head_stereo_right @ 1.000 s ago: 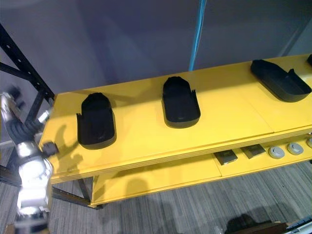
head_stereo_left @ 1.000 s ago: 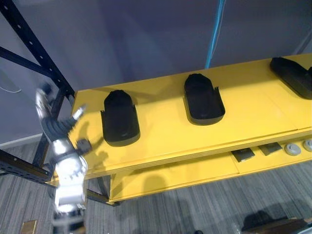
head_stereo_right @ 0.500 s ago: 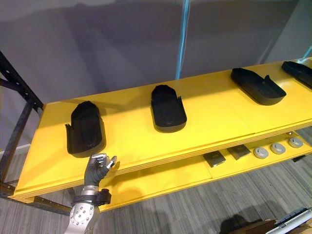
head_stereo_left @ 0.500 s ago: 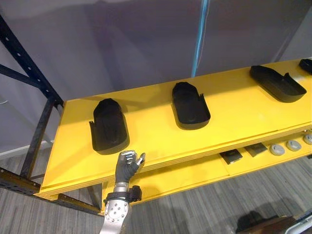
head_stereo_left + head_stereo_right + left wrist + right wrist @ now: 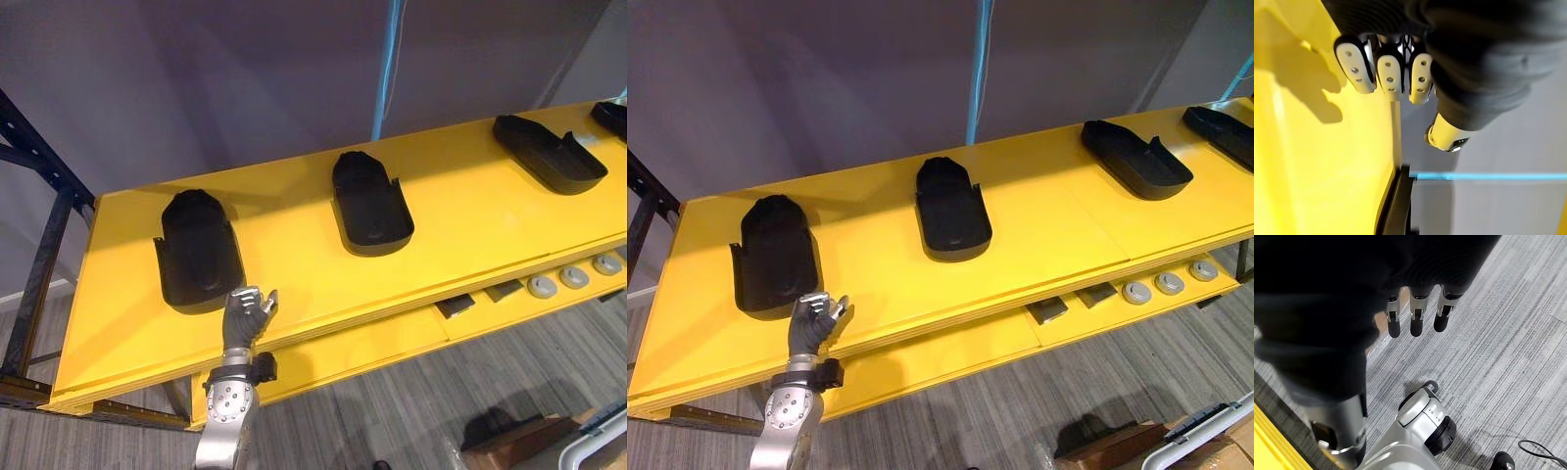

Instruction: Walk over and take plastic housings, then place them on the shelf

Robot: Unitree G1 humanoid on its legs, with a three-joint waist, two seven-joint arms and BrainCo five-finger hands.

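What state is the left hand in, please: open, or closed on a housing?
Closed, but not on a housing: the left hand shows curled fingers holding nothing, near the leftmost housing on the shelf.

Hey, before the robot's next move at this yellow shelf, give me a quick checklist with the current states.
1. Left hand empty: ok, closed, holding nothing.
2. Left hand touching leftmost housing: no; it is by the housing's near end.
3. Right hand free: ok, open, over the floor.
4. Housings apart: ok, middle housing lies clear of its neighbours.
5. Bare shelf room between housings: ok.
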